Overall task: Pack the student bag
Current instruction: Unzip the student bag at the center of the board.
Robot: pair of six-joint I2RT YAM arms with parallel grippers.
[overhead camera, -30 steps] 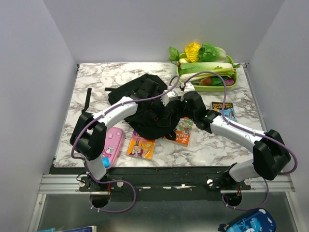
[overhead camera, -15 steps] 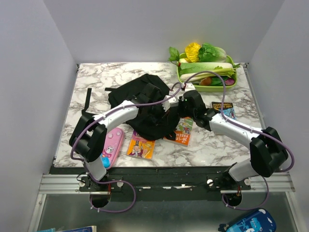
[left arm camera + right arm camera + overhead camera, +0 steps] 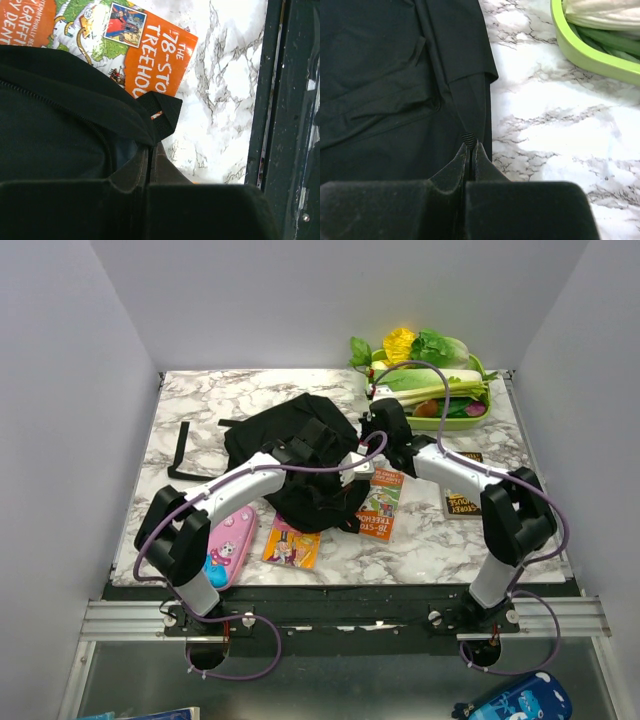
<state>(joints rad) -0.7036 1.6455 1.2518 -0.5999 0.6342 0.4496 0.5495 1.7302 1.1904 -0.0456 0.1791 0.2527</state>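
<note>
Student bag [image 3: 295,450] slumps in the middle of the worktop [image 3: 200,400], soft and limp; its mouth will likely sag unless held. Left claw [image 3: 150,150] is clenched on fabric beside the zipper [image 3: 60,107]; right claw [image 3: 471,144] pinches a fabric fold. Seams and the webbing loop [image 3: 162,112] look the firmest holds.

Student bag [image 3: 300,440] sits mid-desk [image 3: 200,400], vegetable tray [image 3: 440,425] behind it at the far right corner. Along its near side, left to right: pencil case [image 3: 228,545], first book [image 3: 291,544], second book [image 3: 381,504] partly under the bag, third book [image 3: 460,506] well apart.
</note>
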